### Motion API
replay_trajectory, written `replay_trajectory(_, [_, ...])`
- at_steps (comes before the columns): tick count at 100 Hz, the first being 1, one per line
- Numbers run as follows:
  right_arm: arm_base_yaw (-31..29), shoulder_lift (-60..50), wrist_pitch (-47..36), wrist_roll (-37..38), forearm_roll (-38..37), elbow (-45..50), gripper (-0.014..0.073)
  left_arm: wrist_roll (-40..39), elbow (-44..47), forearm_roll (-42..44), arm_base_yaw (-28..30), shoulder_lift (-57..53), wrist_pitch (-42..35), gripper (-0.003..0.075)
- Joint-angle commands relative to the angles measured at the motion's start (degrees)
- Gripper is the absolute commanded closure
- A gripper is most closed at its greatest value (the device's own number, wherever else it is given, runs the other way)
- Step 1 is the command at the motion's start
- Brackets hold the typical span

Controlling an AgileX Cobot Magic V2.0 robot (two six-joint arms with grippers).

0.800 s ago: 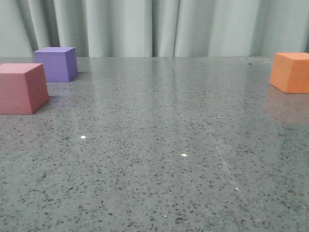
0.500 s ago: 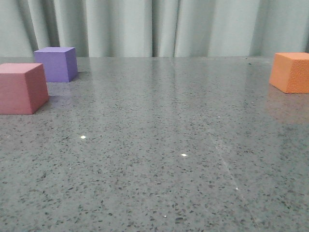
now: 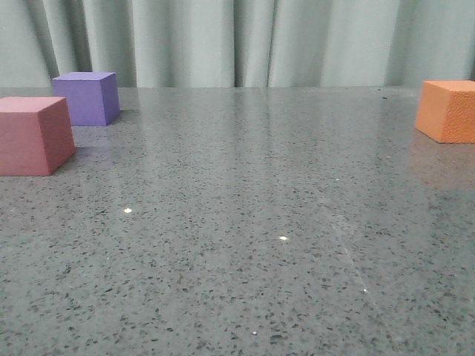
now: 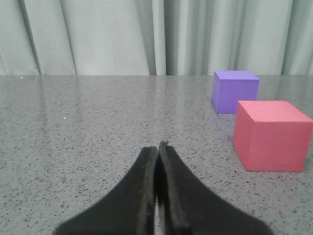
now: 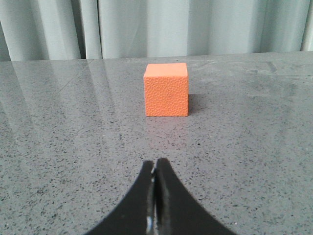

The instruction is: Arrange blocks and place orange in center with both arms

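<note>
Orange cube (image 3: 448,110) is seen standing flat at the far right of the front view, cut by the picture's edge, with a finely pebbled, matte skin; in the right wrist view the same cube (image 5: 166,89) is found square-on ahead of the fingers, well apart from them, its top face paler than its front. The right gripper (image 5: 156,169) is shown with its black tapering fingers pressed together and nothing held. Across the table (image 3: 245,222), a polished grey speckled stone slab on which faint reflections and small bright glints are carried, the other two blocks are set at the far left: the pink cube (image 3: 33,136) nearer the camera, partly cropped, and the purple cube (image 3: 87,98) just behind it and slightly to its right, a narrow gap being left between them. A wide bare stretch of slab separates them from the orange one. The left gripper (image 4: 157,152) is likewise clenched on nothing, the pink cube lying off to one side of it. Pale grey-green pleated curtains (image 3: 237,41) close off the room behind the table's far edge
</note>
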Motion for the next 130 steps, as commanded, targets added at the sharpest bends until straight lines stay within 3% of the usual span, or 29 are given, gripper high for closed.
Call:
replay_trajectory(1, [-0.2, -1.47, -4.81, -0.61, -0.73, -0.34, 0.0715, 0.0, 1.12, -0.65, 0.15, -1.87, -4.55, 0.0739])
replay_trajectory(39, [-0.2, -1.47, -6.87, -0.61, -0.73, -0.75, 0.0715, 0.0, 0.87, -1.17, 0.15, -1.87, -4.55, 0.074])
replay_trajectory(57, [-0.2, -0.38, -3.85, -0.61, -0.73, -5.0, 0.0715, 0.0, -2.18, -5.17, 0.04, -1.48, -3.92, 0.074])
replay_trajectory(86, [-0.2, 6.91, 7.34, -0.61, -0.85, -18.98, 0.0714, 0.0, -15.85, -3.92, 0.04, 5.49, 3.06, 0.074])
replay_trajectory(102, [-0.2, 13.95, 14.86, -0.61, -0.85, -27.85, 0.0714, 0.1, -24.76, -3.06, 0.04, 13.67, 10.07, 0.074])
replay_trajectory(130, [-0.2, 28.05, 23.07, -0.61, -0.85, -40.58, 0.0714, 0.17, -38.28, -2.97, 0.04, 29.33, 13.05, 0.0739])
